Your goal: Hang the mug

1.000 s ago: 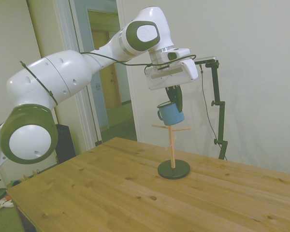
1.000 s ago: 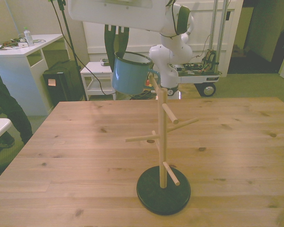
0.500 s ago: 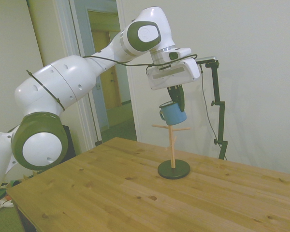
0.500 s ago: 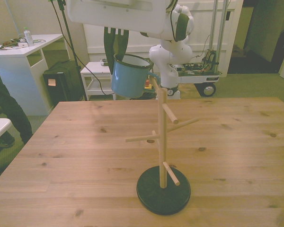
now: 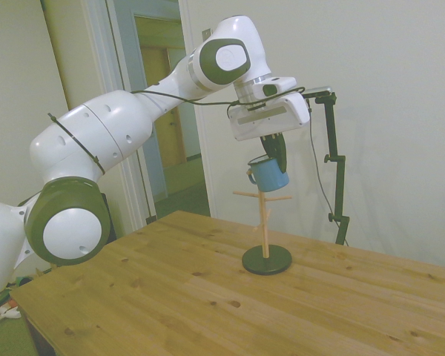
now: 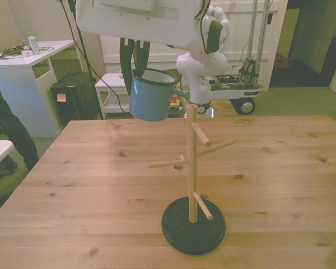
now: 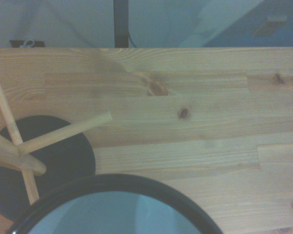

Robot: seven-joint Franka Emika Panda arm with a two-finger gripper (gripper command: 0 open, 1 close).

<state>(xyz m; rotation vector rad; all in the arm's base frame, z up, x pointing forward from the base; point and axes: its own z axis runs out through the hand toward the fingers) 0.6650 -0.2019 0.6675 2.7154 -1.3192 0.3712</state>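
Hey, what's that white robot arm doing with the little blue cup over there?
The arm's claw is shut on the mug by its rim, holding it in the air beside the top of the wooden peg stand on the table. The handle points toward the stand's topmost peg but isn't hooked on yet. In the wrist view, the mug's dark rim sits above the stand's black base. A person stands at the front view's left edge.
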